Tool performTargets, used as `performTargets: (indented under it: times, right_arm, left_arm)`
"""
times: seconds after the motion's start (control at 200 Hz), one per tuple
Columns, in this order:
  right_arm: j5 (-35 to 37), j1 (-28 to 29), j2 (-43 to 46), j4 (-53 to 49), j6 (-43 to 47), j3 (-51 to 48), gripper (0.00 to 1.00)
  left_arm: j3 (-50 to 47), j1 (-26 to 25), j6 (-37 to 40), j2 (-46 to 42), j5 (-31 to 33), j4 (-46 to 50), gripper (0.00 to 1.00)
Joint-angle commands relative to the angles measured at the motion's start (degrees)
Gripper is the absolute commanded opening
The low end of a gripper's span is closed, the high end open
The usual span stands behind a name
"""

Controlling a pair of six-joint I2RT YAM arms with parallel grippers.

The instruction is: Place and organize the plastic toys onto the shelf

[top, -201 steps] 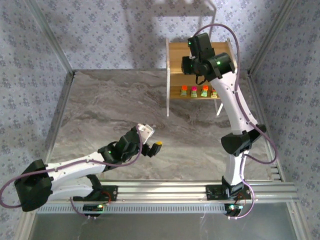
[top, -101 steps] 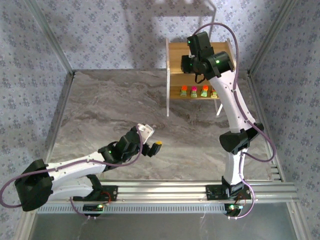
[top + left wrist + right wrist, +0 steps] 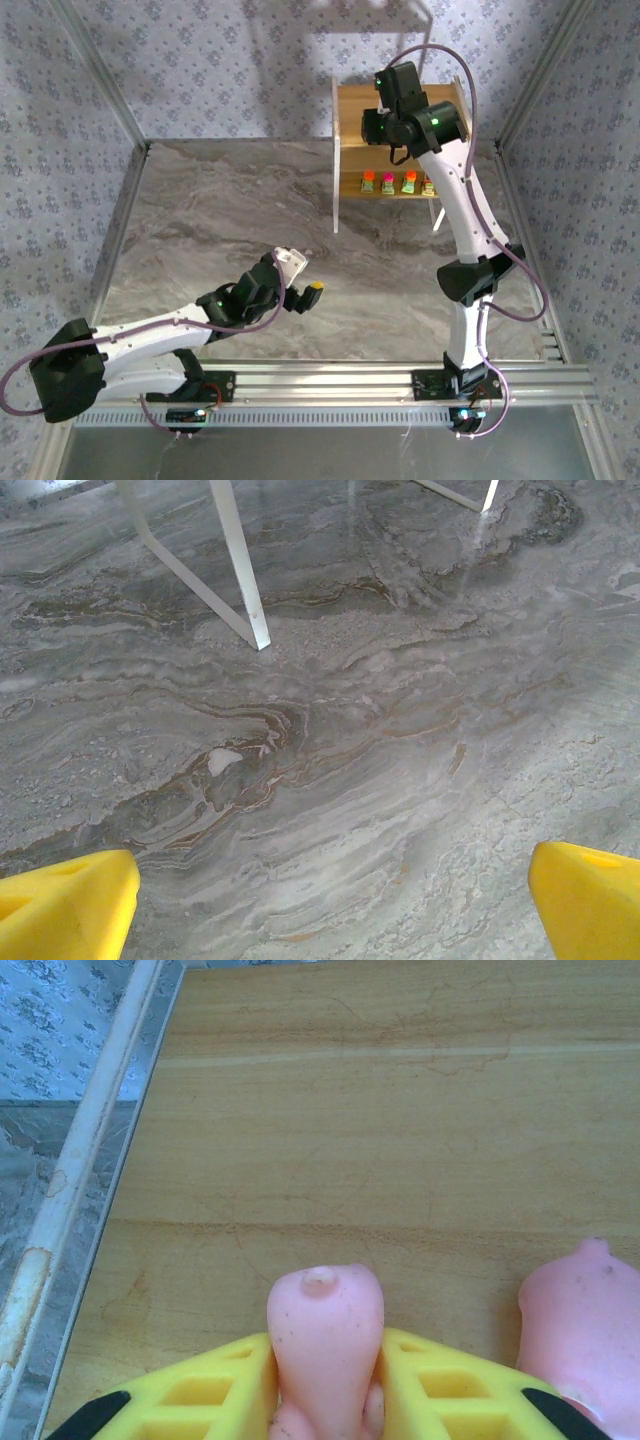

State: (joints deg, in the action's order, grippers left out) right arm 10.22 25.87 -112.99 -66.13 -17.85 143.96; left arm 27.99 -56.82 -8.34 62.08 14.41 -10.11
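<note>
The right pincer (image 3: 325, 1385) is clamped on a pink pig toy (image 3: 322, 1315), with a yellow finger pressed to each side. It holds the pig over the top wooden board of the shelf (image 3: 400, 1110), toward the board's left side. The shelf stands at the far right of the counter (image 3: 230, 210). A second pink pig (image 3: 585, 1310) sits just right of the held one. Four blocky toys (image 3: 388, 183) line the lower board. The left pincer (image 3: 330, 890) hangs over the near counter, fingers wide apart.

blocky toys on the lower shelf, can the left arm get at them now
Probably yes: the left gripper is open and empty, with bare table between it and the shelf front. The right arm crosses the right end, so the leftward blocky toys look freest.
</note>
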Motion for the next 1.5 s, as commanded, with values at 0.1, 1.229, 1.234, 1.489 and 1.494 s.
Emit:
performTargets:
  times: [0.1, 1.229, 1.234, 1.489, 1.494]
  right_arm:
    - [-0.64, -0.72, -1.96, -1.64, 1.50, 1.58, 0.32]
    - [-0.38, -1.00, -3.55, -1.57, 1.77, 3.80, 0.40]
    - [-0.38, -1.04, -3.55, -1.56, 1.76, 3.79, 0.40]
    - [-0.04, -0.74, -3.27, -1.63, 1.86, 4.18, 0.44]
    - [0.01, -0.78, -3.23, -1.59, 1.86, 4.16, 0.44]
  left_arm:
    - [1.24, -0.58, 0.61, -0.56, 0.85, 0.11, 1.00]
    - [1.28, -0.58, 0.67, -0.96, 1.26, 0.62, 1.00]
    - [1.24, -0.58, 0.64, -0.94, 1.33, 0.62, 0.99]
    - [1.51, -0.58, 0.68, -0.83, 1.32, 0.70, 0.99]
    - [1.52, -0.58, 0.69, -0.83, 1.36, 0.70, 1.00]
